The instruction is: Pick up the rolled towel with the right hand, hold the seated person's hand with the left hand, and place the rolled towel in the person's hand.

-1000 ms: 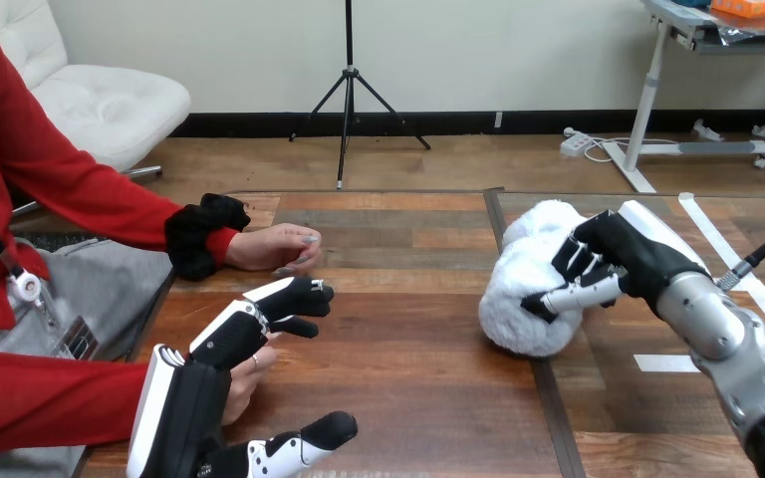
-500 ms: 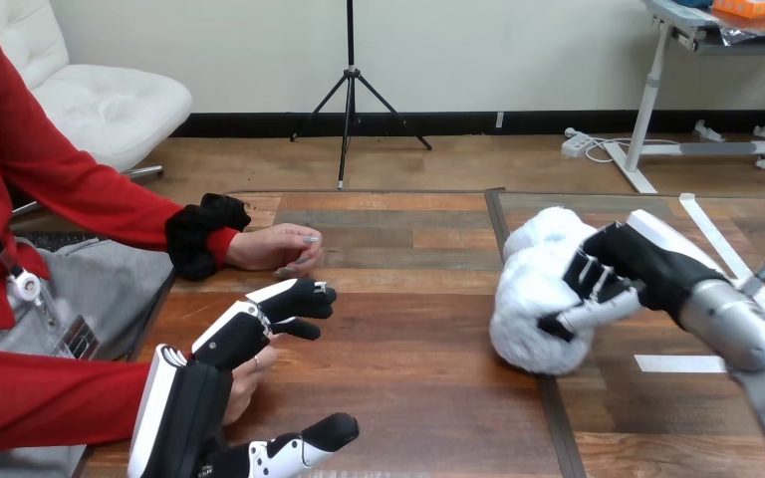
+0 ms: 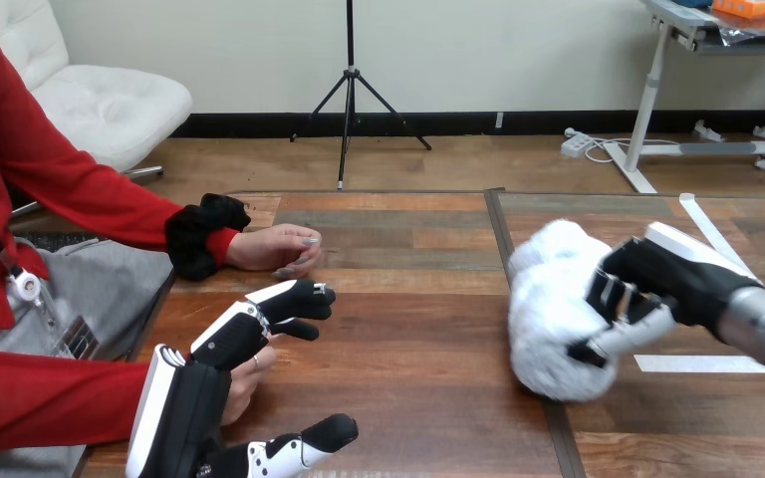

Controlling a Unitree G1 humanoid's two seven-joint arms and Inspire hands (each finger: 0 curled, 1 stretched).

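Two robot hands above the wooden tabletop (image 3: 408, 349), the right one wrapped round the rolled towel (image 3: 553, 309).
On the right side of the tabletop, the fluffy white towel lies on its side in the right hand (image 3: 672, 279). The fingers (image 3: 618, 297) curl over its side and the thumb presses in lower down, with the silver forearm reaching in from the right edge. Since a second ago the towel and that hand have come nearer the robot and a little to the right. The left hand (image 3: 194, 393) has not moved: it is at the lower left, back turned up, fingers reaching forward and loosely spread, thumb held wide. The person's hand (image 3: 244, 376) lies just under its palm; whether they touch I cannot tell. The person's other hand (image 3: 279, 247) rests loosely curled on the tabletop farther back, well apart from the towel.
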